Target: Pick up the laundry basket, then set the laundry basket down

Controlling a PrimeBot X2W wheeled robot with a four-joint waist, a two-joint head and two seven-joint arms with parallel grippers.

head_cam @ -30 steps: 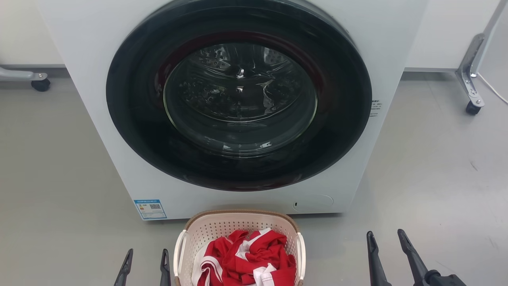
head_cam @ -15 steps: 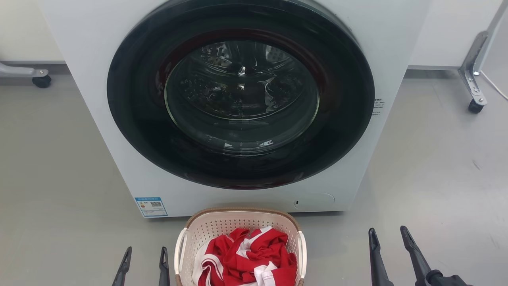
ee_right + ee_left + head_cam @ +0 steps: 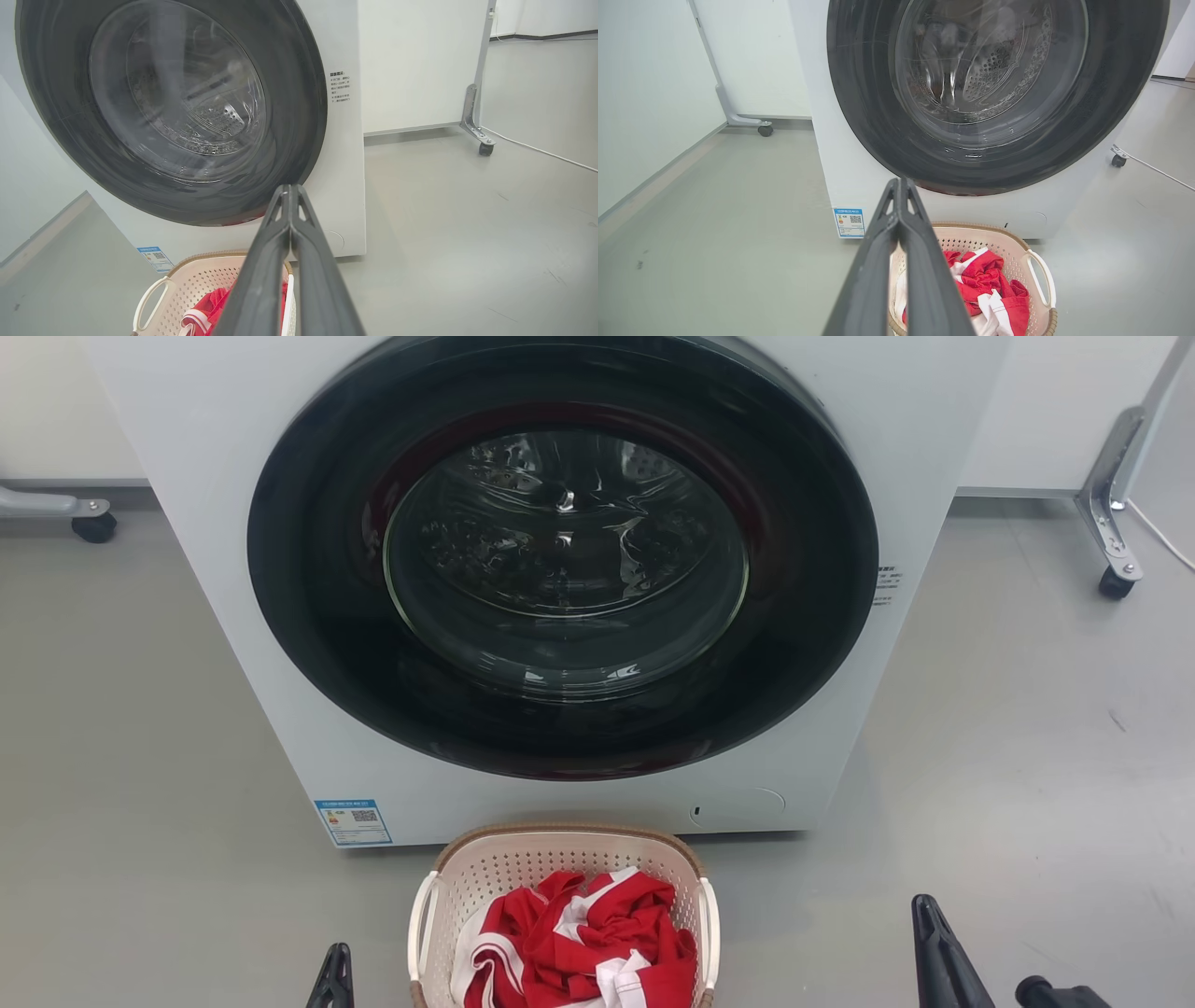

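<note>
Nearest to me, at the bottom edge of the head view, the left end effector (image 3: 336, 978) sits lower left and the right end effector (image 3: 930, 933) lower right. Both wrist views show their fingers pressed together at the tips, pinching nothing.

Between them at bottom centre is the laundry basket (image 3: 509, 870). It stands on the grey floor (image 3: 140, 756) just in front of the washer (image 3: 215, 541), apart from both end effectors. It looks like thin perforated plastic, so I expect it to be light, fairly stiff and a bit slick. The red-and-white garment (image 3: 579, 933) crumpled inside should add little weight.

I'd take it by the white loop handles, the left handle (image 3: 417, 924) and the right handle (image 3: 711, 929). The brown rim (image 3: 560, 830) may flex under a one-sided pull, so lifting evenly on both sides seems wiser. The fingers would have to spread first.

Further back, the washer's dark round door (image 3: 308, 644) is shut. A blue sticker (image 3: 353, 821) at its lower left carries a QR code. Its writing is too small for me to read. A block of small print (image 3: 338, 86) sits beside the door on the right, probably Chinese characters, not legible from here.

Farthest off are castered frame legs at upper left (image 3: 93, 527) and upper right (image 3: 1111, 581).
</note>
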